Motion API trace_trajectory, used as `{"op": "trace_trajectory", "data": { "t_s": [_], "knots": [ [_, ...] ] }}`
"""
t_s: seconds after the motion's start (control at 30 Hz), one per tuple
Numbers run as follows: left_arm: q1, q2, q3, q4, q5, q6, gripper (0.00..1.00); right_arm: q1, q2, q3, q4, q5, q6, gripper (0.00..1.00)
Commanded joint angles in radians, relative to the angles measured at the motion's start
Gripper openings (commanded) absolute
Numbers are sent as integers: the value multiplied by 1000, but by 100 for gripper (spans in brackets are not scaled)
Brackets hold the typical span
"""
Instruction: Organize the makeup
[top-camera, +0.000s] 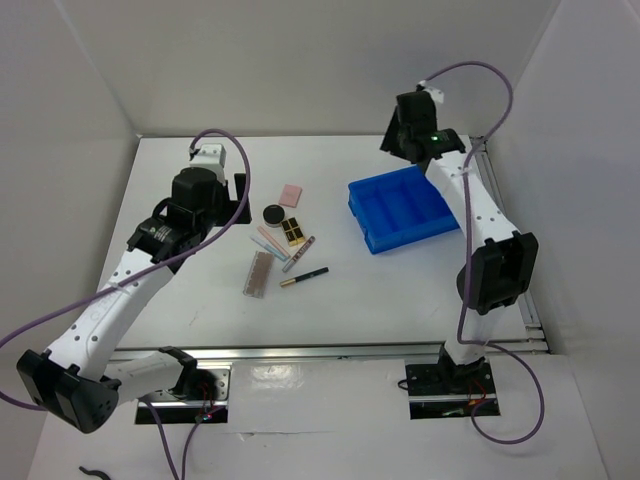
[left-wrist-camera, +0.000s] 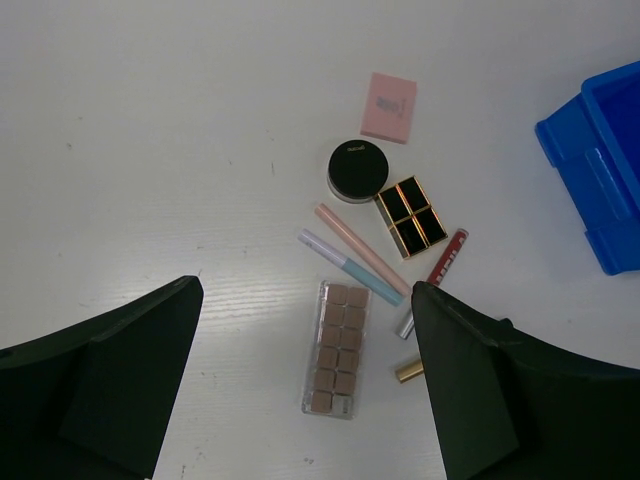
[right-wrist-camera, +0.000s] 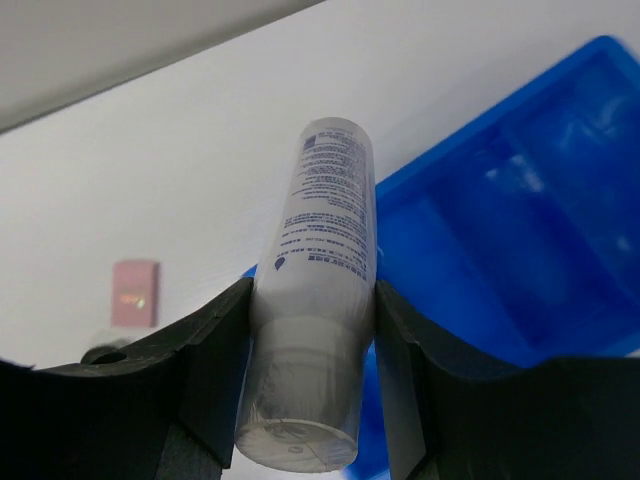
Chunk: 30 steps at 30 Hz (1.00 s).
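- Your right hand (right-wrist-camera: 312, 330) is clamped on the white tube (right-wrist-camera: 320, 260), one finger on each side of its lower body; the cap end faces the wrist camera and the printed body points away
- That hand is raised near the far right corner of the desk (top-camera: 380, 290), by the far end of the blue tray (top-camera: 358, 208); from the wrist you see the tray's compartments behind and to the right of the tube
- The tray lies on the right half of the desk, turned at a slant to the edges
- Your left hand (left-wrist-camera: 305, 300) is spread wide with nothing between its fingers, held above the desk over the makeup
- The rest of the makeup lies loose near the middle of the desk, well apart from the tray
- The pink square pad (left-wrist-camera: 389, 107) is farthest from you, with the round black compact (left-wrist-camera: 358, 170) just nearer
- The black-and-gold palette (left-wrist-camera: 411, 216) sits right beside the compact
- A pink pencil (left-wrist-camera: 362, 250) and a pale blue pencil (left-wrist-camera: 350, 267) lie side by side, slanting
- The brownish-pink palette (left-wrist-camera: 338, 348) lies lengthwise below them, towards the near edge
- A red stick (left-wrist-camera: 446, 258) with a silver end lies beside the black-and-gold palette
- A black pencil (top-camera: 305, 277) with a gold end is nearest the front edge
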Motion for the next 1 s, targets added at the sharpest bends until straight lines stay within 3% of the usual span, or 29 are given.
{"op": "trace_trajectory", "data": {
  "t_s": [0.0,0.4,0.8,0.97],
  "knots": [
    [-3,3,36,13,-17,5,100,-111,-92,-5,72,-8,-1,30],
    [-3,51,45,13,-55,5,100,-475,-65,-143,141,-231,103,30],
    [-3,100,54,22,-73,5,100,-564,38,-205,282,-463,172,30],
    [-3,100,54,22,-73,5,100,-595,38,-358,403,-552,233,30]
  ]
}}
